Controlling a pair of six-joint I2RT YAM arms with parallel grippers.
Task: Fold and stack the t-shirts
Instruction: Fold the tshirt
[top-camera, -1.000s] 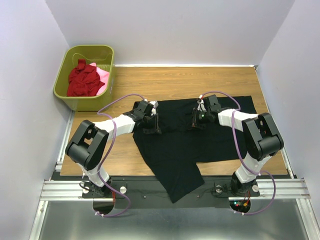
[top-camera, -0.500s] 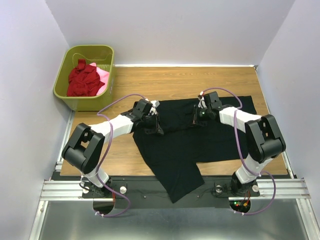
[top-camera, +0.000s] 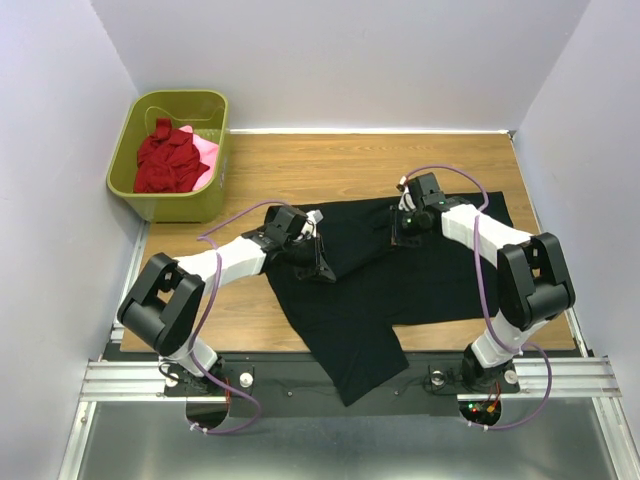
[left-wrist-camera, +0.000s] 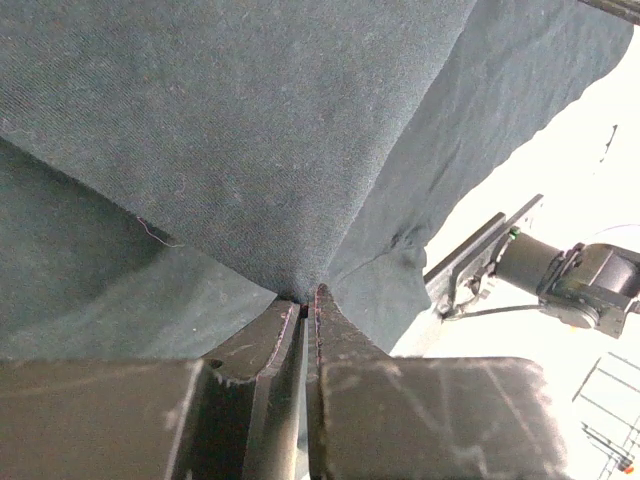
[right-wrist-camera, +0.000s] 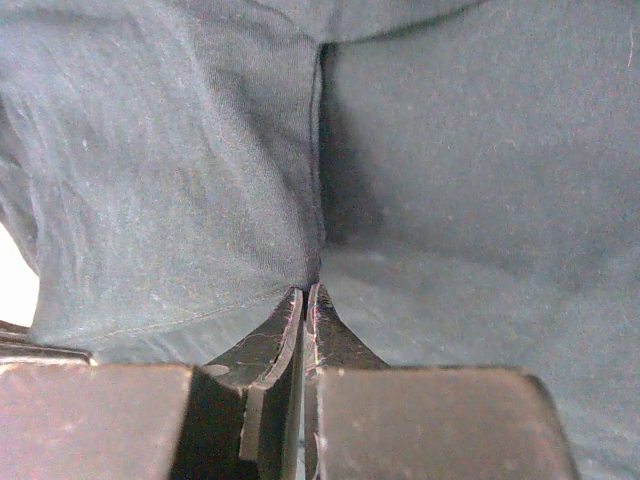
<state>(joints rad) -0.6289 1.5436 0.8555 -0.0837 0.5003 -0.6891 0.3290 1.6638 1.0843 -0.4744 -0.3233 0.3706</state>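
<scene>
The large black t-shirt (top-camera: 400, 285) lies spread over the middle of the wooden table, one part hanging over the near edge. My left gripper (top-camera: 320, 268) is shut on a fold of the black t-shirt (left-wrist-camera: 250, 160) near its left edge and lifts it. My right gripper (top-camera: 397, 232) is shut on a pinch of the same black t-shirt (right-wrist-camera: 450, 150) near its far edge. The dark red t-shirt (top-camera: 165, 155) and the pink t-shirt (top-camera: 204, 150) lie crumpled in the basket.
The olive-green plastic basket (top-camera: 143, 197) stands at the far left corner of the table (top-camera: 330, 165). White walls close in the back and both sides. A metal rail (top-camera: 130, 378) runs along the near edge by the arm bases.
My left gripper has moved toward the near right, drawing its fold of the shirt along. My right gripper has moved slightly toward the far side with its pinch of cloth.
</scene>
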